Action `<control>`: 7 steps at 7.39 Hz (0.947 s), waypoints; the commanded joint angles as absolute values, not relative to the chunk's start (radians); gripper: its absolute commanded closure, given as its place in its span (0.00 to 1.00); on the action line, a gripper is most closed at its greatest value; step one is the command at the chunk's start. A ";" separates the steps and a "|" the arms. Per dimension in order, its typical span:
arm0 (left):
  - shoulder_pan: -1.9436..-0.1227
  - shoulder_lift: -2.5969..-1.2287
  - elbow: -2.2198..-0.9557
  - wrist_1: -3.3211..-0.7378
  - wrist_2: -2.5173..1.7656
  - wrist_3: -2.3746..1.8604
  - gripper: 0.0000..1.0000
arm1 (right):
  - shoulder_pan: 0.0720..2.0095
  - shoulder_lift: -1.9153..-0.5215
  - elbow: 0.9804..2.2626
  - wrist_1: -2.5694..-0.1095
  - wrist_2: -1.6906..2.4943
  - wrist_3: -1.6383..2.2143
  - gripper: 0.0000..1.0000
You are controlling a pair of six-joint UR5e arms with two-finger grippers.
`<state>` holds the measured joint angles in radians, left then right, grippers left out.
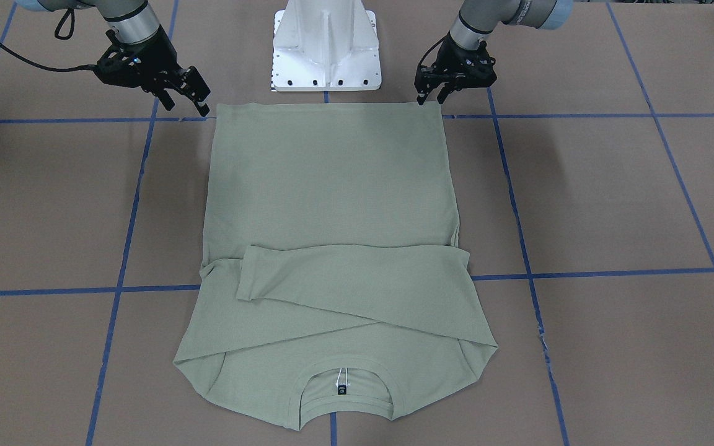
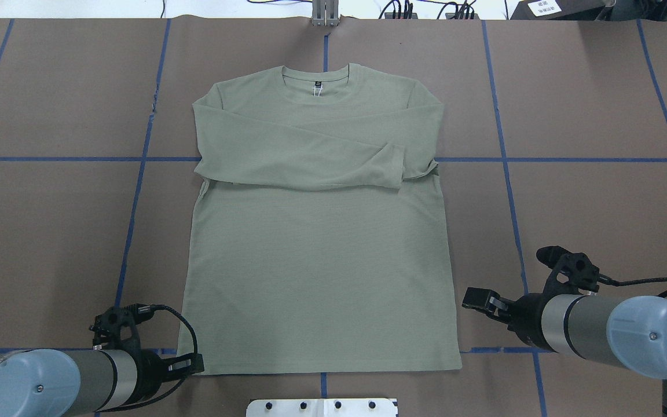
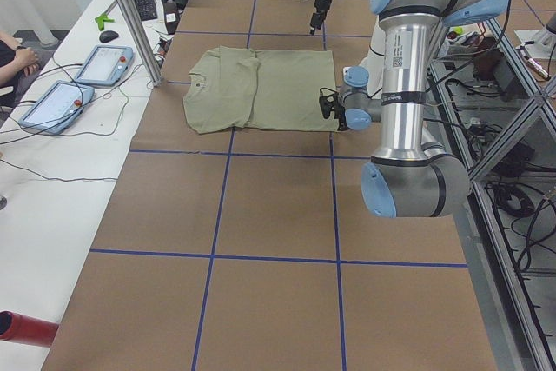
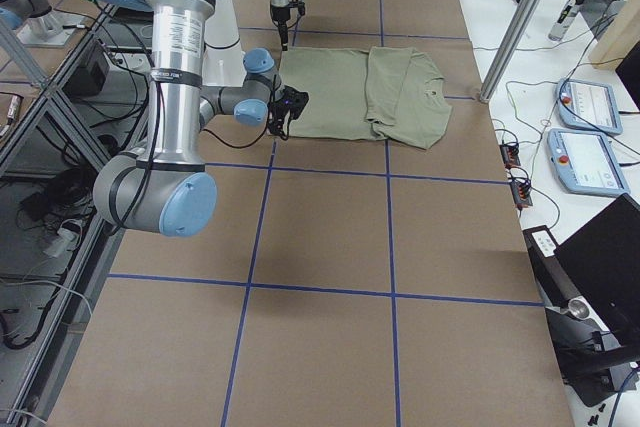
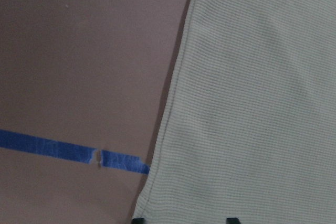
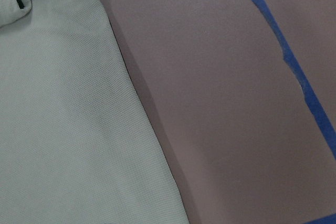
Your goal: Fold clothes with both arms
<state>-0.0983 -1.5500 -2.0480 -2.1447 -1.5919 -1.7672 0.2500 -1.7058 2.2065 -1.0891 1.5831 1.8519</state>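
The pale green long-sleeved shirt (image 1: 332, 186) (image 2: 316, 260) lies flat on the brown table. Both sleeves are folded across its chest, and its collar (image 2: 316, 81) is on the side far from the robot. My left gripper (image 1: 431, 98) (image 2: 191, 366) is open and low at the hem's corner. In the left wrist view its two tips (image 5: 184, 221) straddle the shirt's edge (image 5: 252, 103). My right gripper (image 1: 188, 105) (image 2: 475, 298) is open just outside the opposite hem corner, apart from the cloth. The right wrist view shows only the shirt's side edge (image 6: 63, 119) and bare table.
The white base pedestal (image 1: 326, 49) stands right behind the hem. Blue tape lines (image 1: 580, 272) grid the brown table cover. In the exterior left view, a metal post (image 3: 130, 15), two control tablets (image 3: 104, 65) and a person's arm (image 3: 13, 54) are beyond the table's far side.
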 commanded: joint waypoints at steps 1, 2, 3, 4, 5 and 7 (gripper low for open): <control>-0.097 -1.545 -2.046 -2.143 -1.591 -1.767 0.39 | 0.250 -1.706 2.207 -1.089 1.583 1.853 0.00; -0.097 -1.545 -2.045 -2.143 -1.589 -1.767 0.39 | 0.250 -1.706 2.207 -1.089 1.583 1.852 0.00; -0.097 -1.545 -2.043 -2.143 -1.589 -1.767 0.39 | 0.250 -1.706 2.207 -1.089 1.583 1.852 0.00; -0.097 -1.545 -2.042 -2.143 -1.589 -1.767 0.39 | 0.250 -1.706 2.207 -1.089 1.583 1.852 0.00; -0.097 -1.545 -2.042 -2.143 -1.589 -1.767 0.39 | 0.250 -1.706 2.207 -1.089 1.583 1.853 0.00; -0.094 -1.549 -2.034 -2.143 -1.588 -1.769 0.51 | 0.250 -1.706 2.207 -1.089 1.583 1.852 0.00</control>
<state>-0.0951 -1.5465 -2.0380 -2.1430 -1.5888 -1.7675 0.2500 -1.7058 2.2074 -1.0891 1.5831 1.8519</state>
